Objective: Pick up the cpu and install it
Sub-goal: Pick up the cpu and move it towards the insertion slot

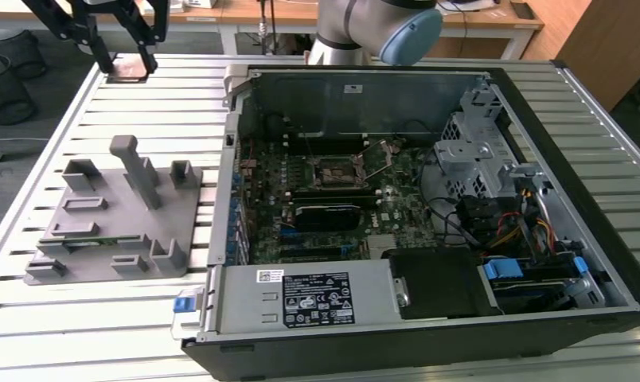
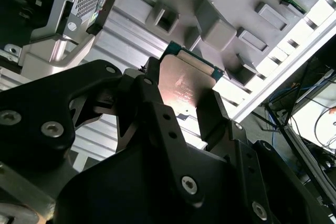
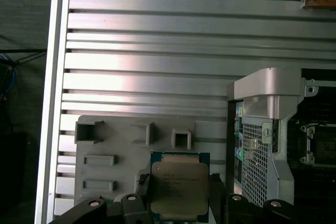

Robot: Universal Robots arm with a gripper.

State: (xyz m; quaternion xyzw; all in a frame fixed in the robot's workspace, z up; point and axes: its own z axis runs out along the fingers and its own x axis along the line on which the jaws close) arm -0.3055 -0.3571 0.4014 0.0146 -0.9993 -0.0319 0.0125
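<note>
My claw (image 3: 180, 195) grips the cpu (image 3: 180, 179) by two opposite edges; I see it held clear above the tabletop (image 3: 157, 51), near the grey fixture (image 3: 121, 148)

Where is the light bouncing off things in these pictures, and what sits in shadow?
Second wrist view: the cpu, held in the dark gripper, shows a pale sheen. First wrist view: a bright glare patch lies on the slatted table. Exterior view: the inside of the computer case is dim beside the lit table.

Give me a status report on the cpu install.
Tool shut on the cpu. Cpu aloft over the table, outside the case. Not yet in the socket.
</note>
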